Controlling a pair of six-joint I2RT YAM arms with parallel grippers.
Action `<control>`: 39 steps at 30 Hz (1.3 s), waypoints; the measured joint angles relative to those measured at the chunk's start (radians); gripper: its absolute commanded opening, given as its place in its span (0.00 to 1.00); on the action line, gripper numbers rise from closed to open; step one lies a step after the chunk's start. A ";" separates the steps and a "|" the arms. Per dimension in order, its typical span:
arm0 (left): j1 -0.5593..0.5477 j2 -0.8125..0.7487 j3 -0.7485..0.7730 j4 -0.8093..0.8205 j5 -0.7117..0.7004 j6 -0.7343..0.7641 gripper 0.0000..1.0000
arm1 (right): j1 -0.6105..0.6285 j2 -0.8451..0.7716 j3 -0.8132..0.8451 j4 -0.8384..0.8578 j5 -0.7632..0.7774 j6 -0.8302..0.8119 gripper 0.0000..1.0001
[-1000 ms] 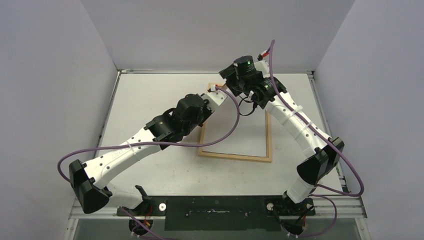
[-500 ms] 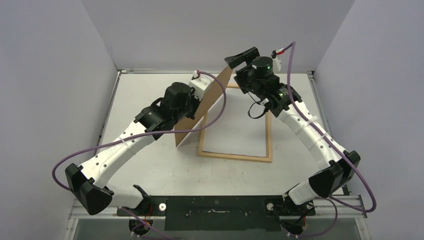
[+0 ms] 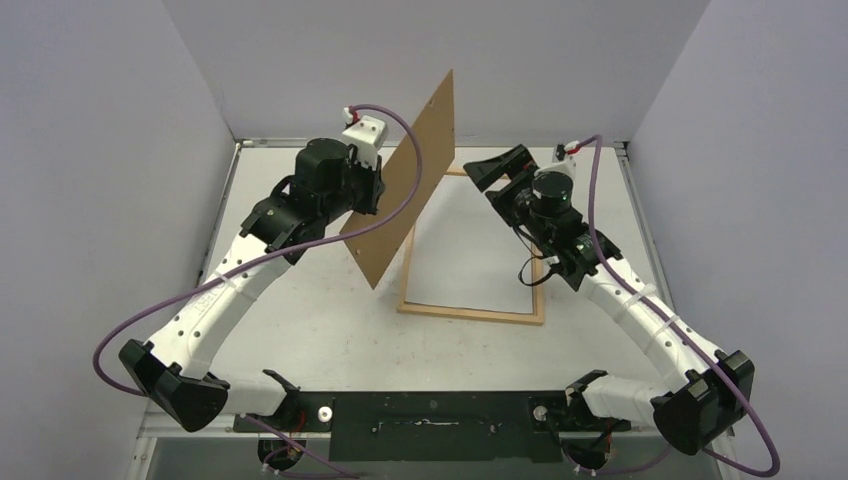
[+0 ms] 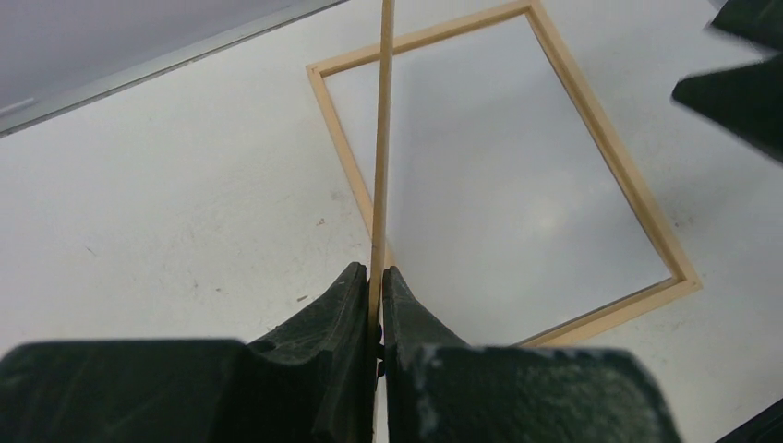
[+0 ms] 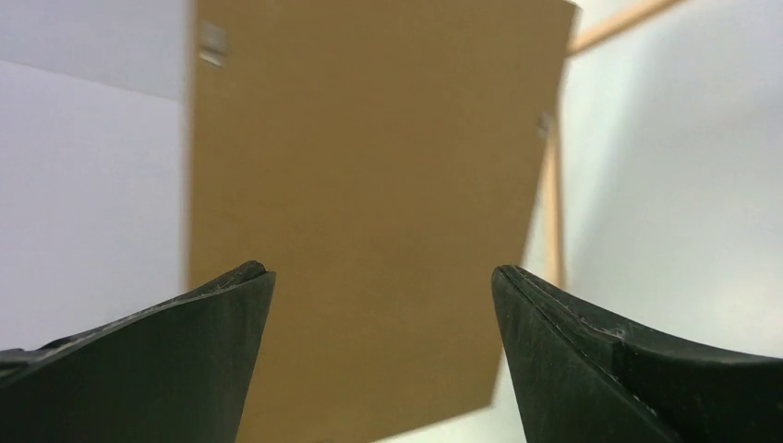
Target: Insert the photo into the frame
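A: "What has the left gripper (image 4: 377, 277) got?"
B: "Its jaws pinch the brown board (image 3: 405, 190). The frame (image 3: 470, 313) lies flat beyond their tips. The right gripper's (image 5: 380, 272) jaws stand wide apart, facing the board."

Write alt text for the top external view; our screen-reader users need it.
The left claw holds a brown backing board on edge in the air above a white table. A light-wood frame lies flat on the table beside it, and the right claw hangs open near the board's far end.
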State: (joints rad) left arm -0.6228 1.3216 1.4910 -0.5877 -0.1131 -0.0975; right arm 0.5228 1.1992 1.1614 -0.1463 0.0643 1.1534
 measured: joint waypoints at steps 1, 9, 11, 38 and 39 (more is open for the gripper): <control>0.006 -0.002 0.008 0.000 0.004 -0.010 0.00 | 0.000 -0.009 -0.040 0.008 -0.010 -0.011 0.92; 0.016 -0.065 0.065 0.000 0.045 -0.099 0.00 | 0.000 -0.062 -0.199 0.060 -0.086 -0.051 0.94; 0.016 -0.087 0.084 0.000 0.058 -0.120 0.00 | -0.003 -0.063 -0.199 0.103 -0.103 -0.058 0.94; 0.016 -0.188 0.270 0.233 0.185 -0.359 0.00 | -0.157 0.124 -0.134 0.984 -0.356 0.019 0.88; 0.016 -0.186 0.274 0.240 0.183 -0.370 0.00 | -0.157 0.128 -0.129 1.025 -0.374 0.041 0.85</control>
State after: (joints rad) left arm -0.6071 1.1355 1.7653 -0.3473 0.0704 -0.4675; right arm 0.3660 1.3270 1.0328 0.8787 -0.3099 1.1942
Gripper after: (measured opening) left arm 0.065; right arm 0.912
